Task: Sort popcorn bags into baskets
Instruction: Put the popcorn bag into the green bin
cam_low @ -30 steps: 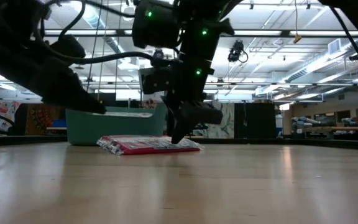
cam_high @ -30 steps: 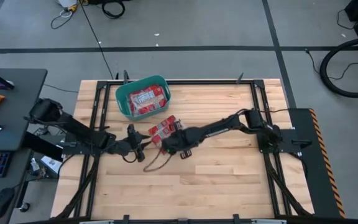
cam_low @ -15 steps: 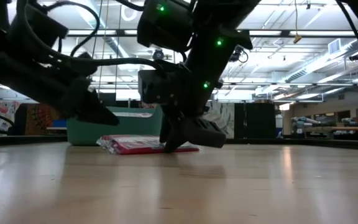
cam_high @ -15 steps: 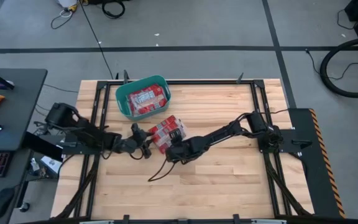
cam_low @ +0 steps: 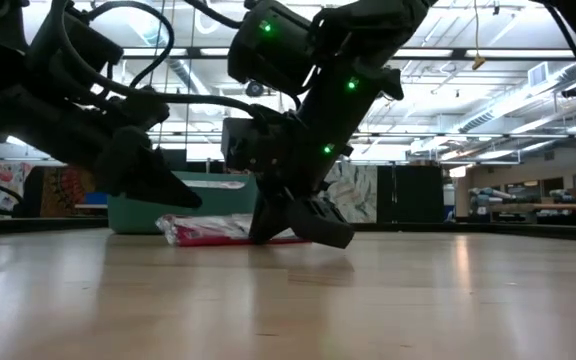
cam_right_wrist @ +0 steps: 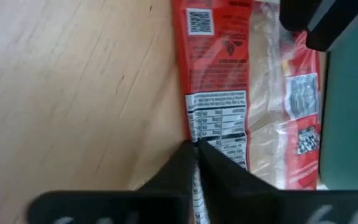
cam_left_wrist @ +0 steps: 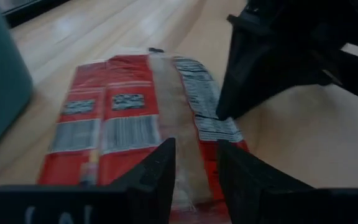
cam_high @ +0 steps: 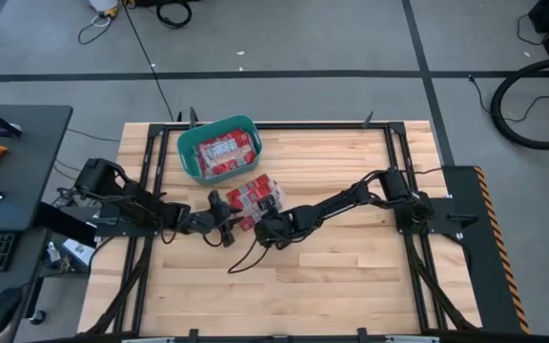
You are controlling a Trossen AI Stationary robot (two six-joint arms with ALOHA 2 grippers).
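Two end effectors: right (cam_right_wrist: pixel 196 158) pinching packet (cam_right_wrist: pixel 219 118) edge, left (cam_left_wrist: pixel 194 171) parted, empty.

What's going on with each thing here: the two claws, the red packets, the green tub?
Right claw: shut, pinching the edge of a popcorn bag on the table.
Left claw: open, over the near end of the popcorn bags on the table.
Teal tub: upright, holding popcorn bags.

Overhead, table-level, two wrist cams.
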